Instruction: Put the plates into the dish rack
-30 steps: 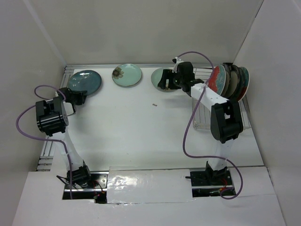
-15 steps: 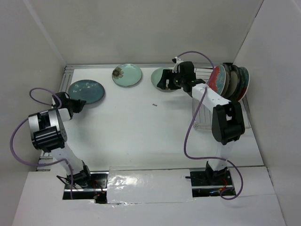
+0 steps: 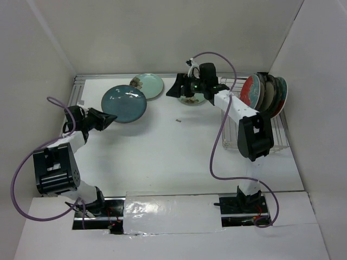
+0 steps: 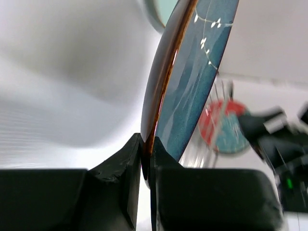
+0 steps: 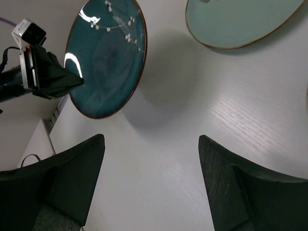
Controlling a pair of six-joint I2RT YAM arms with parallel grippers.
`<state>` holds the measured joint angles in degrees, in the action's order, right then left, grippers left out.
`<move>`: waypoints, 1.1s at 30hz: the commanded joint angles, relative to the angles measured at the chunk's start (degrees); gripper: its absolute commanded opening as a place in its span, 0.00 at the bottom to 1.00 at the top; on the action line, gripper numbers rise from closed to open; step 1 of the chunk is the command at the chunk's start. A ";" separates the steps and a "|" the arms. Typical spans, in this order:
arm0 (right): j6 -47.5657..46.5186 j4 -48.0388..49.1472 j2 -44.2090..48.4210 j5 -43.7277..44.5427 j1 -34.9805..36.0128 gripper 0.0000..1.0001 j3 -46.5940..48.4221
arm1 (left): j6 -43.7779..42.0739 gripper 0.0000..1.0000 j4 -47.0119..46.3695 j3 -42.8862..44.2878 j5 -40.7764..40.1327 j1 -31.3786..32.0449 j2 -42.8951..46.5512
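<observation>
My left gripper (image 3: 106,120) is shut on the rim of a dark teal plate (image 3: 124,103) and holds it tilted above the table at the back left. In the left wrist view the plate (image 4: 202,82) stands edge-on, pinched between my fingers (image 4: 147,154). My right gripper (image 3: 176,89) is open and empty, above the table near a pale mint plate (image 3: 193,99). In the right wrist view its jaws (image 5: 151,168) stand wide over bare table, with the teal plate (image 5: 108,57) ahead. The dish rack (image 3: 254,138) at the right holds several upright plates (image 3: 265,95).
A pale mint plate with a brown flower (image 3: 150,85) lies at the back, partly behind the teal plate; it also shows in the right wrist view (image 5: 240,19). A small dark speck (image 3: 178,120) lies mid-table. White walls enclose the back and sides.
My left gripper has lifted the teal plate off the table and carried it to the right. My right gripper has moved left, away from the mint plate it was over.
</observation>
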<state>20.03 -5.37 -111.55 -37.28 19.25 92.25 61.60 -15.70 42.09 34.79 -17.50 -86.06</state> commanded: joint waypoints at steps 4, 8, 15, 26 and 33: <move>2.73 3.52 -0.87 -5.09 2.38 0.85 2.50 | -1.57 0.00 -17.05 3.79 17.32 7.19 3.97; 2.73 3.52 -0.87 -4.47 2.90 0.85 1.72 | -3.06 0.00 -17.69 5.37 18.56 11.59 3.97; 2.03 2.73 -0.34 -4.47 3.43 0.82 -1.45 | -1.84 0.00 -23.84 7.21 19.36 16.52 0.81; -1.14 -1.75 3.70 -4.65 2.65 0.00 -4.00 | -5.68 0.13 -18.86 13.28 17.43 19.34 -3.50; -8.07 -7.11 11.95 6.84 -3.07 0.00 -2.86 | -17.27 0.81 2.92 19.87 8.30 21.09 -5.43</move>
<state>19.09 -10.79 -107.11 -39.29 19.66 88.42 51.18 -17.58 56.31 46.37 3.25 -92.07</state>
